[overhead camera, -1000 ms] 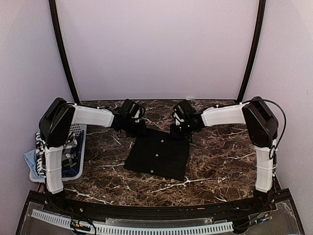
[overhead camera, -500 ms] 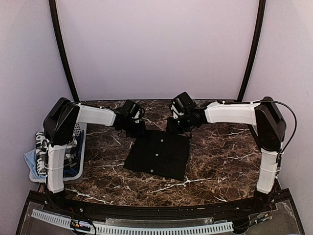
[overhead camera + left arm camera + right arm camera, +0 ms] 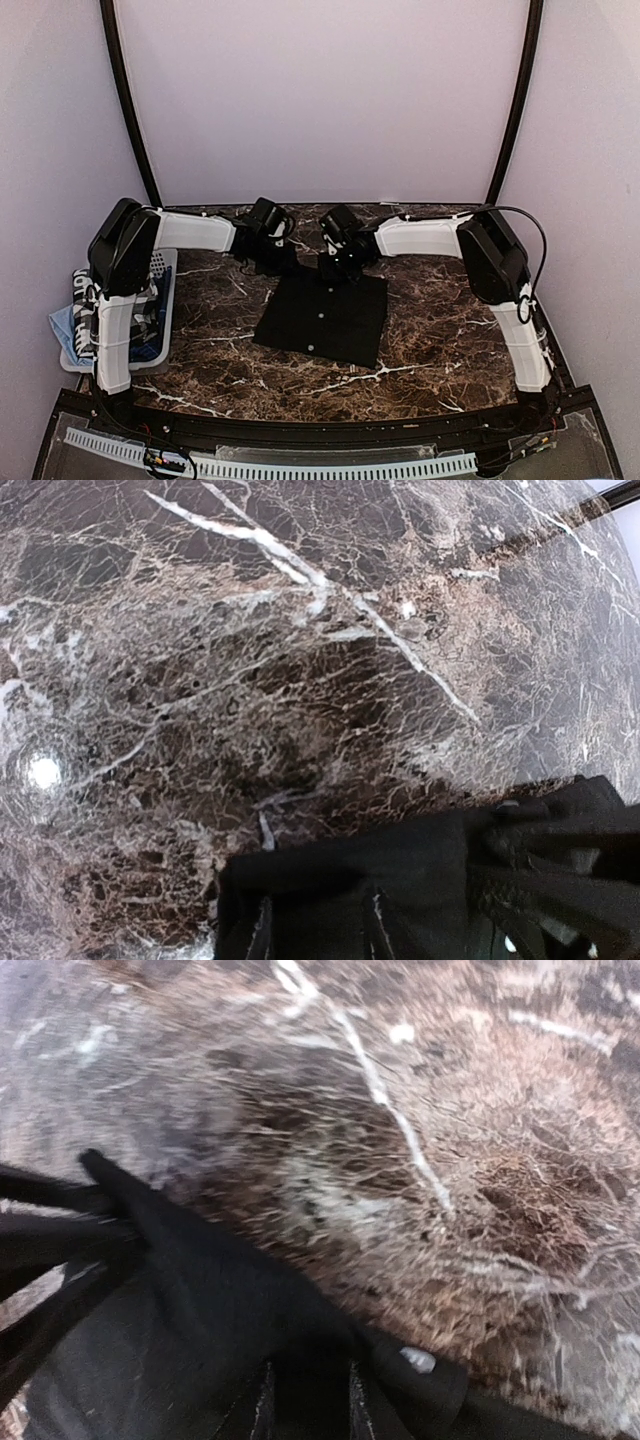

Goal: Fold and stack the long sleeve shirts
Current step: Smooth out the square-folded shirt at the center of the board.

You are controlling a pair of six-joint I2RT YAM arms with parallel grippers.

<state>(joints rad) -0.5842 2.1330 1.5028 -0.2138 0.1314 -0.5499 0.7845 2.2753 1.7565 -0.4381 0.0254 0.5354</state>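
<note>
Since a fold needs flat room, the marble desk [image 3: 450, 330] carries only one black shirt [image 3: 322, 315] at its middle, already squared into a neat panel with the button row running near to far. Off to the left, the white basket [image 3: 140, 362] keeps other clothes out of the working space. Both arms reach to the shirt's far edge, probably to lift that edge together so that it comes over evenly. The left hand [image 3: 272, 262] sits at the far left corner, and in its wrist view black cloth lies under the part-open fingers, so it is not clamped on the shirt. The right hand [image 3: 335, 265] is near the middle of the far edge, part open at a gathered ridge of the same cloth, with a pale button [image 3: 418, 1360] just beside its fingers.
</note>
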